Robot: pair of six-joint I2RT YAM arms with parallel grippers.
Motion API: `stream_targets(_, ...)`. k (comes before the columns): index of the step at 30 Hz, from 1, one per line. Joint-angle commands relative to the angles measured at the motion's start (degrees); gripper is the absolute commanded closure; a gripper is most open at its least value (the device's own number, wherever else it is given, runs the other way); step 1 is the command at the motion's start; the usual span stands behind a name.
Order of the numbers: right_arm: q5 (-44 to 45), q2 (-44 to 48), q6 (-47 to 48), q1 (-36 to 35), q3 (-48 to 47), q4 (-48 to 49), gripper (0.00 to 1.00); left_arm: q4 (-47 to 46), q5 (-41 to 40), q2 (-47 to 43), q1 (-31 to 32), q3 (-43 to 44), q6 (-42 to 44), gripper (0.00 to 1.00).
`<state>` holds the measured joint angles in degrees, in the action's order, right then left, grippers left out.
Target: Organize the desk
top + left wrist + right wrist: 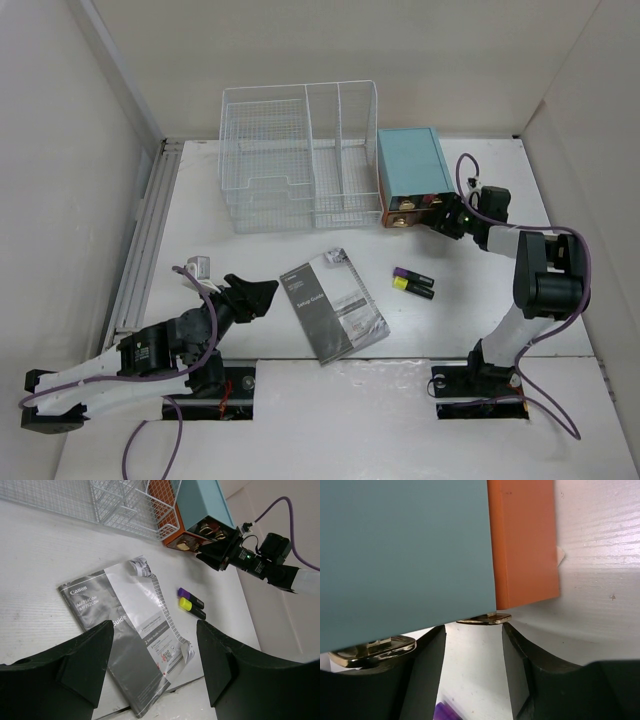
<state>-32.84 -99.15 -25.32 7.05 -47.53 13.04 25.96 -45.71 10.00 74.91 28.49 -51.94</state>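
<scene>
Top external: right gripper [438, 216] held parted at orange drawer [403, 214] of teal rectangular box [412, 165], far right of matte white desk [450, 315]; left gripper [264, 296] parted, empty, toward near left corner.

left end effector [255, 293] raised, jaws apart; right end effector [441, 216] extended, jaws apart

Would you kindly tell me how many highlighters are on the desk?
2: a purple-capped highlighter and a yellow-capped highlighter, side by side right of the booklet; none visibly hidden.
</scene>
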Motion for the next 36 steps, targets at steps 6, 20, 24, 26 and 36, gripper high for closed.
stream_targets(6, 10.2, 1.8, -7.3, 0.2, -0.1, 8.6, 0.46, -0.1, -1.0, 0.6, 0.2, 0.7, 0.1, 0.36)
stream_targets(20, 10.3, 2.9, -13.8, 0.2, 6.4, 21.2, 0.46, 0.9, -1.0, 1.2, 0.2, 1.3, -1.0, 0.38)
stream_targets(24, 9.8, 1.7, -13.8, 0.2, 5.9, 21.2, 0.43, 0.9, -1.6, 1.2, 0.2, 1.3, -1.0, 0.38)
stream_targets(26, 9.2, 1.1, -13.8, 0.2, 5.9, 21.2, 0.43, 0.9, -1.6, 1.7, 0.2, 1.3, -1.0, 0.38)
stream_targets(36, 7.6, -0.1, -15.1, 0.2, 5.3, 21.2, 0.42, 1.5, -1.6, 1.7, 0.2, 1.3, -1.5, 0.38)
